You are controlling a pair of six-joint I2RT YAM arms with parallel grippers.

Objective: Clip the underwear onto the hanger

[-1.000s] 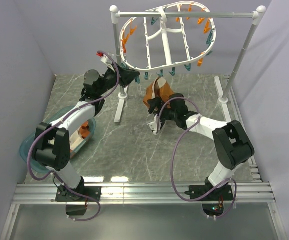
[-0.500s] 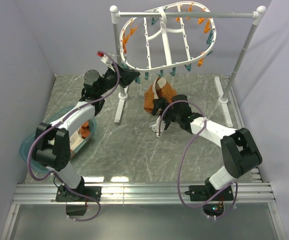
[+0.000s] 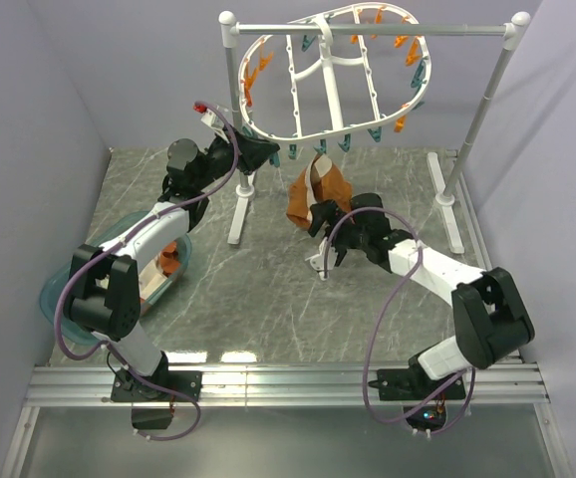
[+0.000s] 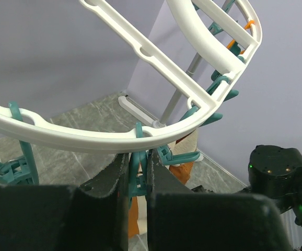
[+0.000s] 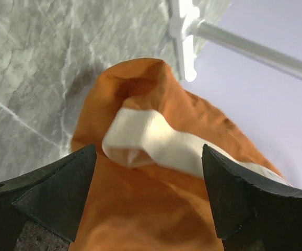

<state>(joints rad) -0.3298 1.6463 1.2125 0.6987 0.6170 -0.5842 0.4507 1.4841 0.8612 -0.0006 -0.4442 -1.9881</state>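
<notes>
Underwear [image 3: 318, 189]: rust-orange fabric, cream band; hangs bunched and folded under the near rim of the hanger [image 3: 328, 75], clear of the table [image 3: 258, 289]. Right wrist view: underwear [image 5: 135, 209] fills the middle and bottom of the frame; the cream band [image 5: 156, 141] lies doubled into a loop across the orange, with a rounded orange fold above it. Left wrist view: its cream top edge [image 4: 185, 152] sits up against a teal clothespin under the white rim [image 4: 88, 138]; cannot tell whether that pin bites it.

My left gripper [image 3: 263, 151] is up at the rim; fingers nearly together, pinching a teal clip [image 4: 137, 157] just beside the garment's top.

My right gripper [image 3: 320, 214] is low beside the hanging cloth; fingers [image 5: 62, 193] spread wide either side of it, gripping nothing.
</notes>
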